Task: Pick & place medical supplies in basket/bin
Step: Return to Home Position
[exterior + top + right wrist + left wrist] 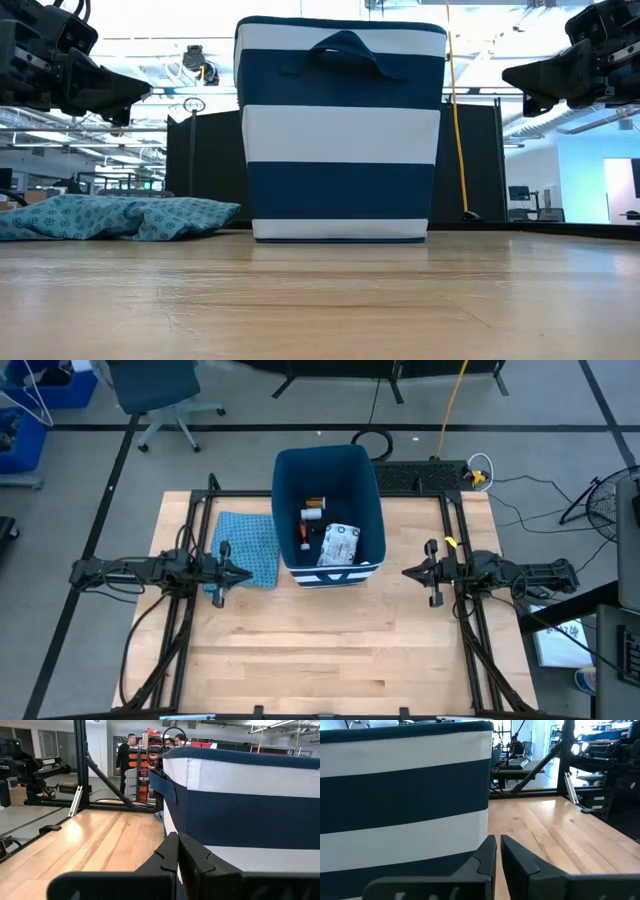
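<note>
The large dark-blue, white-banded fabric bin (pixel 326 456) stands mid-bench on the pale wooden bench (pixel 330 650). Inside it lie a white patterned flat packet (pixel 340 545) and an orange pill bottle (pixel 315 503). The left jaws hang above the light blue patterned cloth (pixel 250 540), and the right jaws hang on the bin's other side. Both pairs are all but closed and empty.

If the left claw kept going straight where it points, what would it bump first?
Probably the striped blue bin, near its corner. The left claw aims almost at that edge, so it might only scrape past over the table.
</note>
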